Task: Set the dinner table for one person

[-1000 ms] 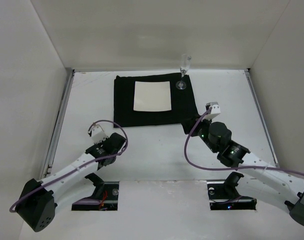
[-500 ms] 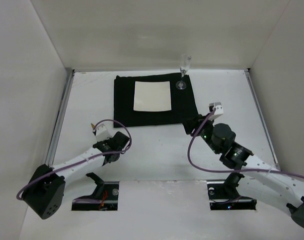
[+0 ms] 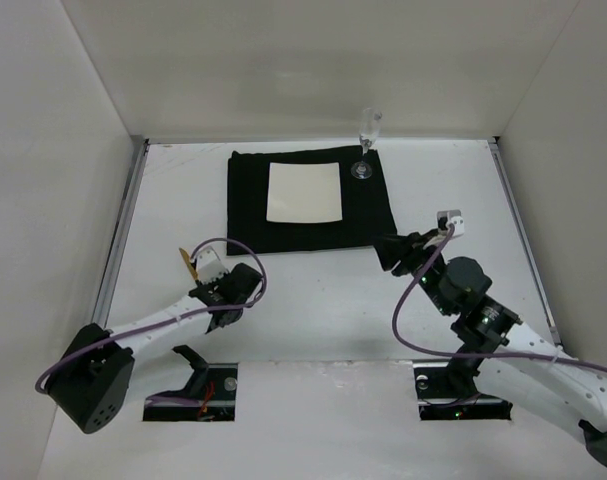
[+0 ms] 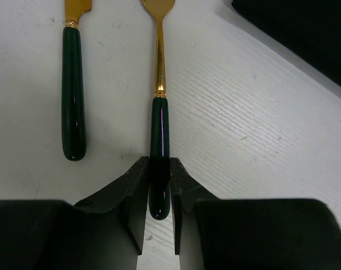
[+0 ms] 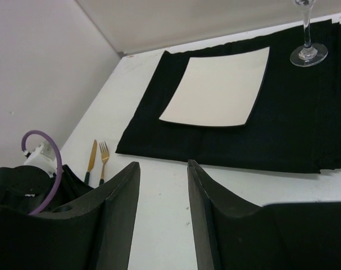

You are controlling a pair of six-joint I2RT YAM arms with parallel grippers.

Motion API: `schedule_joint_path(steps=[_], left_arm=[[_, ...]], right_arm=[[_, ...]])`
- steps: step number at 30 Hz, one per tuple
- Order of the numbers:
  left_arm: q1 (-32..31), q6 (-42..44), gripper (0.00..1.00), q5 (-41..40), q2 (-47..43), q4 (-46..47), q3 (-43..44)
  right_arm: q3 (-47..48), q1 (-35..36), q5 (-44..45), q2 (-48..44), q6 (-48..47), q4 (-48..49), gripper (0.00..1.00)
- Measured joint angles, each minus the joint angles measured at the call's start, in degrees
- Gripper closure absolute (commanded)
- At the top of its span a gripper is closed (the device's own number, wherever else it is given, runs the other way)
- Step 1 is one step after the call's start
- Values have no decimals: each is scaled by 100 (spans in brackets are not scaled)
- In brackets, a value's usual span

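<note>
- While your left end effector (image 4: pixel 159 169) is clamped on the butt of the green handle of the fork (image 4: pixel 159 118), the white desk (image 3: pixel 313 290) fills the top view from the arm bases at its near edge to the back wall.
- Your desk's thin metal rails, left (image 3: pixel 116 250) and right (image 3: pixel 523 240), run near to far along its side edges; its back edge meets the wall straight across.
- Seen from the left wrist, the fork's long axis runs straight away from the fingers, gold tines leading. The top view shows that end aimed toward the far left.
- A matching knife (image 4: pixel 73 101) lies just beside the fork on its left, parallel, blade end away too, and apart from it. Whether the fork is resting flat on the desk, you cannot tell.
- Both pieces sit in the strip of desk between the left rail and the black placemat (image 3: pixel 248 200), nearer you than the mat's near left corner.
- Your right end effector (image 5: pixel 163 169) has its fingers apart with nothing between them. It is beside the placemat's near right corner, facing across the mat.
- On the mat, a cream square plate (image 3: pixel 304 192) lies centred with its edges roughly parallel to the mat's. A wine glass (image 3: pixel 366 150) stands upright on the far right corner, close to the back wall.
- Bare desk lies along the placemat's near edge between the two arms, and again between the mat's right edge and the right rail.
</note>
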Motion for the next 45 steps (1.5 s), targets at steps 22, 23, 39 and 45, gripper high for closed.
schedule_joint_path(steps=[22,23,39,45], left_arm=[[-1209,2181,99,632,2874,433,5388],[-1191,2234,99,745,3292,501,5643],[-1130,2153,99,1464,6262,1086,7952],[-1069,2114,99,1508,6640,1088,8063]], right_arm=[[-343,-763,457,-837,302,-149,57],[-380,-820,485,-892,330,-162,57],[-470,-911,688,-1016,455,-205,56],[-470,-911,693,-977,472,-203,55]])
